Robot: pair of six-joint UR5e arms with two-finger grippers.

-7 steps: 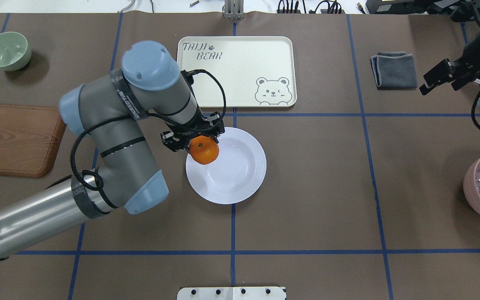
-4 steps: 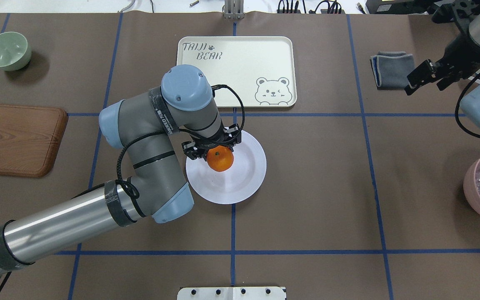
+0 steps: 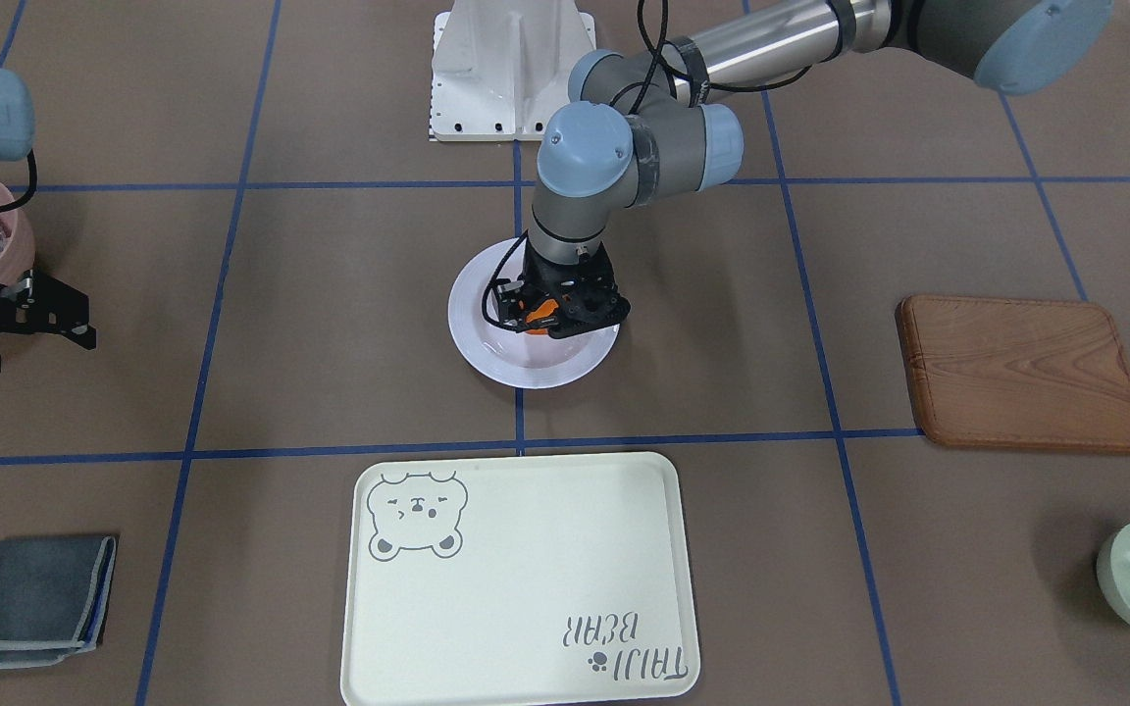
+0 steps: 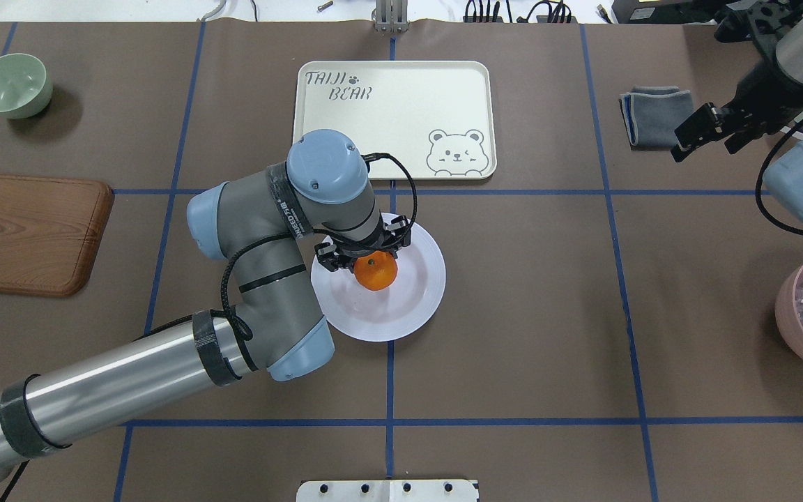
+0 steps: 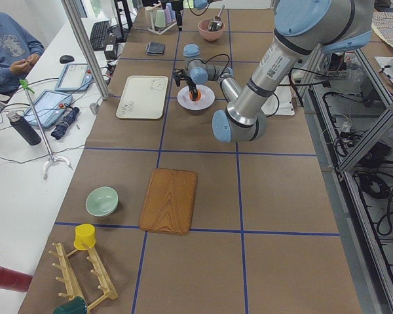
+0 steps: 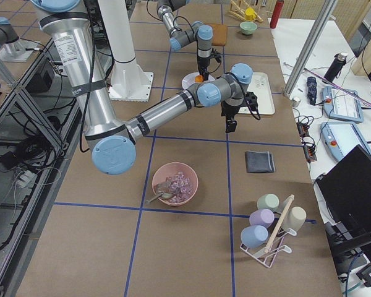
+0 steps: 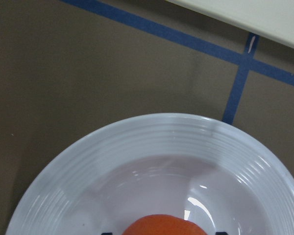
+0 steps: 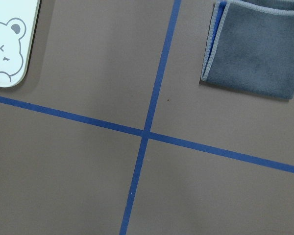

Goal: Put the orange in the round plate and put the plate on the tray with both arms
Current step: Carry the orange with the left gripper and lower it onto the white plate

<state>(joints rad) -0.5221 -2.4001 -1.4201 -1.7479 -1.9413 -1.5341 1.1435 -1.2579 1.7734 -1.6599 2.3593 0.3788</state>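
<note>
The left gripper [image 4: 366, 255] pinches the orange [image 4: 376, 272] low over the well of the round plate [image 4: 424, 293] — release looks like a straight drop. The tray [image 4: 401, 111] lies just beyond. Well apart at far right, the right gripper [image 4: 700, 136] hangs spread, empty.

Left hand [image 4: 371, 259] clamped low, right hand [image 4: 690, 137] spread

Only thing you can actually read is "TAIJI BEAR" in grey on the tray [image 4: 401, 111]; the left arm [image 4: 262, 230] print's too blurry.
</note>
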